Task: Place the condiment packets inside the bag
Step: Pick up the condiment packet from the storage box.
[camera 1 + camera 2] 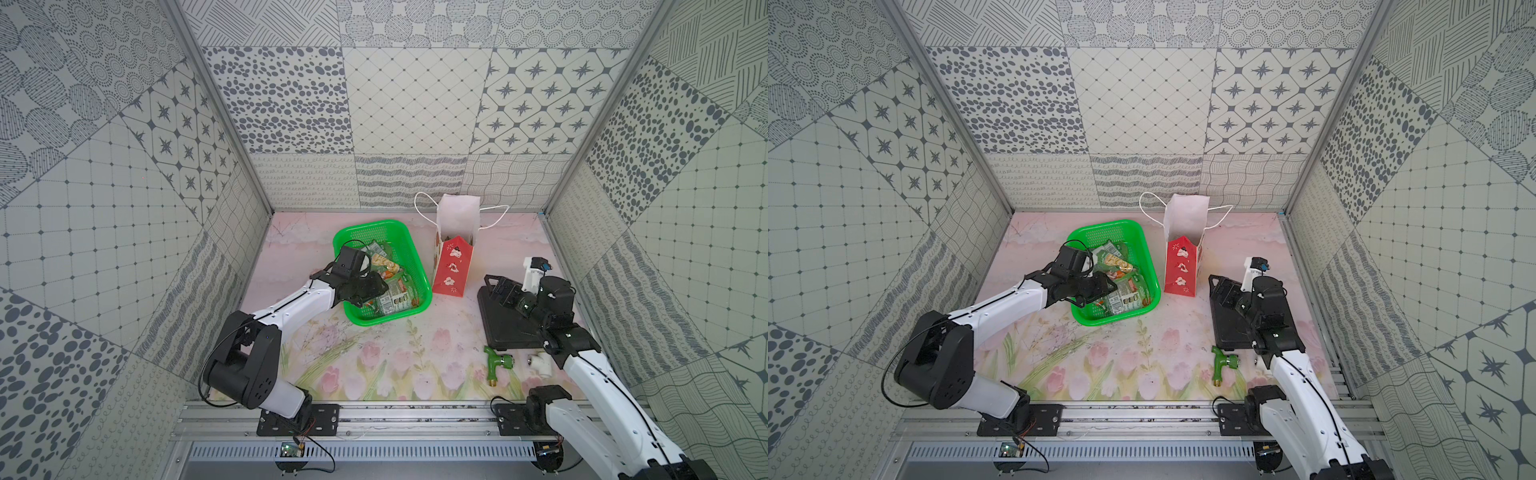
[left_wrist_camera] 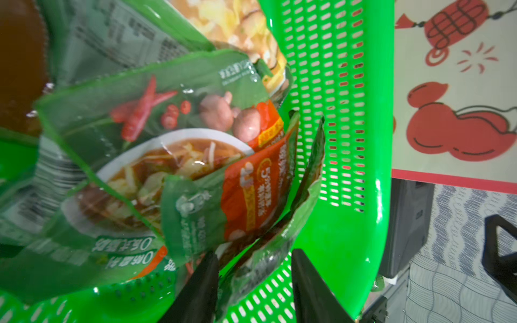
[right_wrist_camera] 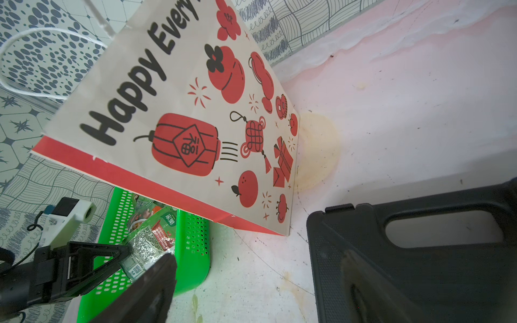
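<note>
Glossy green condiment packets with orange panels and soup photos lie heaped in the green basket, left of the upright red-fronted bag. The left hand has its fingers apart astride one packet's edge; the right hand hangs, fingers spread wide, over the black case

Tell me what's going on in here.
The left gripper is down in the green plastic mesh basket, its jaws apart on either side of the edge of one glossy green condiment packet; nothing is lifted yet. The upright red paper gift bag stands open-topped beside the basket. The right gripper hangs open and empty above the flat black plastic case.
</note>
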Robot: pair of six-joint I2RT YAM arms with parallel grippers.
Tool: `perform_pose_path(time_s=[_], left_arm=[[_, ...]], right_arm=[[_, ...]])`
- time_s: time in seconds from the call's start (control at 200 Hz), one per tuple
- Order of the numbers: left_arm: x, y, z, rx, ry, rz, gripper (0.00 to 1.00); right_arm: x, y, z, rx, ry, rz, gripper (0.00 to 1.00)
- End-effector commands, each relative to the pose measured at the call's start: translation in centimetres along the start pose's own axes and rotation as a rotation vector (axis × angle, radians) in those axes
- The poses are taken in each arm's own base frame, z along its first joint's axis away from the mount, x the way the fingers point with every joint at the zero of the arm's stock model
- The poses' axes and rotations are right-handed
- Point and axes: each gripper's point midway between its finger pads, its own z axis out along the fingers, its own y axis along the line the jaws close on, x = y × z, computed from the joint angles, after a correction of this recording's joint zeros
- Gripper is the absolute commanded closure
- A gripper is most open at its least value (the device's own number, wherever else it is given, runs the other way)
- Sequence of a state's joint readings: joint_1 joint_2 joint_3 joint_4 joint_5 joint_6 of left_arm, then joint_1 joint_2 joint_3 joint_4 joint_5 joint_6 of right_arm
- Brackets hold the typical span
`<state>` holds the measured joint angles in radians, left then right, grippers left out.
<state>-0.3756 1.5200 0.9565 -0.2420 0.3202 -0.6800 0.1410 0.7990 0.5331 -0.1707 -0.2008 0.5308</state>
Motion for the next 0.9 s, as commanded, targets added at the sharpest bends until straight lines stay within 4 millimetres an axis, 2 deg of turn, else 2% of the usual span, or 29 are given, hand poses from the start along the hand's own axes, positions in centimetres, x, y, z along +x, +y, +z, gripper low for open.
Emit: perform_pose_path(time_s=[0.0,0.165,0.23,0.47,0.63,0.895], left_arm=[[0.3,-4.2,-0.5,0.225,0.042,0.038,0.54],[1.0,-5.8,0.0,0.282,0.076,0.072,0.55],[1.4,-6.3,0.1,0.292,0.089,0.09,0.58],[2.0,-6.7,0.1,0.228,0.086,0.144,0.86],[1.6,-6.8,-1.1,0.122,0.039,0.202,1.0],[-0.2,-8.2,-4.7,-0.056,-0.062,0.299,1.0]], right_arm=[[-0.4,0.6,0.0,-0.029,-0.026,-0.024,0.06],[-0.4,0.6,-0.1,-0.029,-0.026,-0.024,0.06],[-0.4,0.6,-0.1,-0.027,-0.027,-0.024,0.06],[-0.4,0.7,-0.1,-0.03,-0.027,-0.025,0.06],[-0.4,0.6,-0.1,-0.028,-0.027,-0.024,0.06],[-0.4,0.6,-0.1,-0.028,-0.027,-0.025,0.05]])
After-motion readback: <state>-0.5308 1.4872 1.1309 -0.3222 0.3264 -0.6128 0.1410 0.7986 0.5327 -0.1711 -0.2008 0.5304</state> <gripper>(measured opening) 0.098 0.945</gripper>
